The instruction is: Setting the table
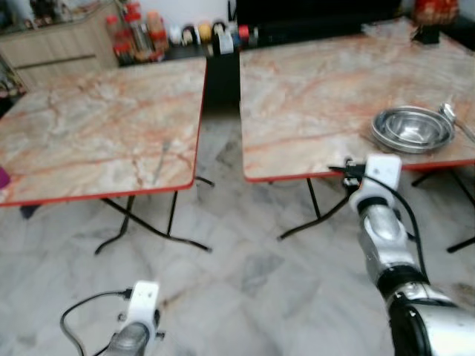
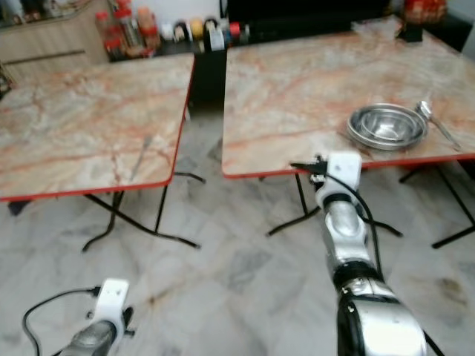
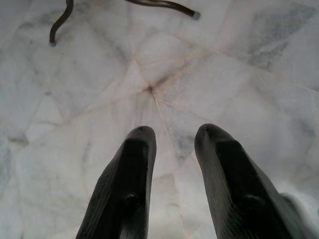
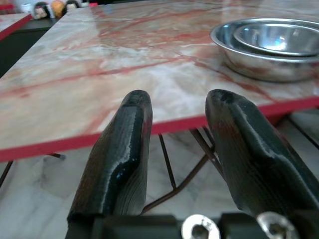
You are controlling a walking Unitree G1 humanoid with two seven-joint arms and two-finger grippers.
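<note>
right end effector [image 4: 174, 124], its two black fingers spread with nothing between them, is raised at the red front edge of the right-hand table [image 1: 312, 81], level with the marble-patterned top. stacked steel bowls [image 1: 413, 129], one nested inside another, sit near that table's front right corner, a little to the right of the end effector and apart from it. a metal spoon [image 1: 454, 119] lies on the tabletop just beside the bowls on their right; whether it touches the rim cannot be told. the silver right arm [image 1: 386, 237] reaches up from the lower right, a black cable running along it.

left end effector [image 3: 174, 144], fingers likewise parted and holding nothing, hangs low over the pale marble floor [image 1: 245, 282], where thin black table legs [image 3: 60, 22] curve in near the edge of the left wrist view. the left-hand table [image 1: 104, 126], of the same red-edged marble pattern, stands beside the first with a narrow gap between them; a slim grey utensil [image 1: 161, 159], too blurred to identify, lies near its front right corner. bottles and jars [image 1: 137, 33] line a dark shelf against the far wall, beside a wooden cabinet [image 1: 59, 41], and a red container [image 1: 434, 11] rests at the right-hand table's far corner.
</note>
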